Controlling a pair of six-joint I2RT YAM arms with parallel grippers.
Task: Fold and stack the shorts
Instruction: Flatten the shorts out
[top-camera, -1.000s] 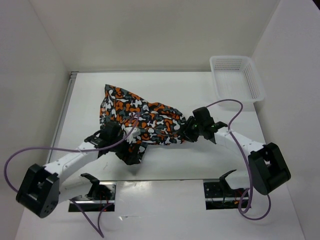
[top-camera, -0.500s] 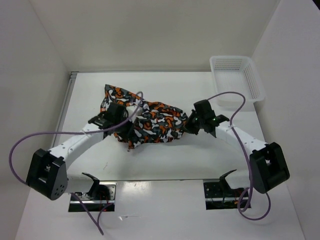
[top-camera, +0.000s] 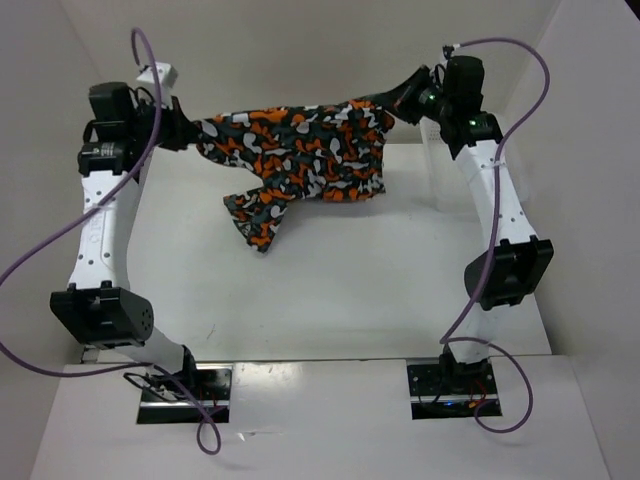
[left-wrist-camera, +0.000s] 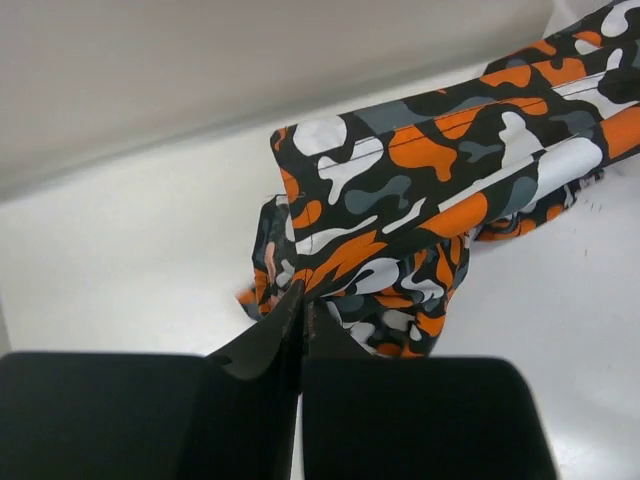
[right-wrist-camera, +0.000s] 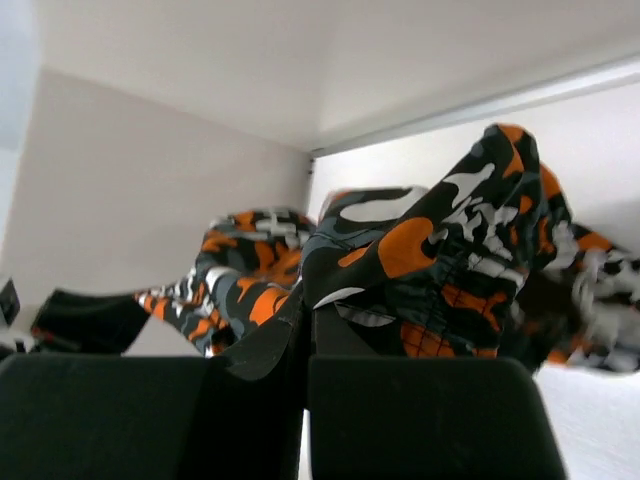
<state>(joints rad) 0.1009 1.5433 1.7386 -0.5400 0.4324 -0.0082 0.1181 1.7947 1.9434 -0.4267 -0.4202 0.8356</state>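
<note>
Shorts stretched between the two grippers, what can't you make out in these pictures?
Top view: whether the lowest corner of the shorts touches the table; overhead angle hides any gap.
Left wrist: the shorts' far end, cut off by the right edge.
Right wrist: fabric at right, blurred.

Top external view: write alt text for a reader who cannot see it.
The camouflage shorts hang stretched in the air above the white table, with the left claw pinching one end and the right claw the other. Part of the fabric droops toward the table.
</note>
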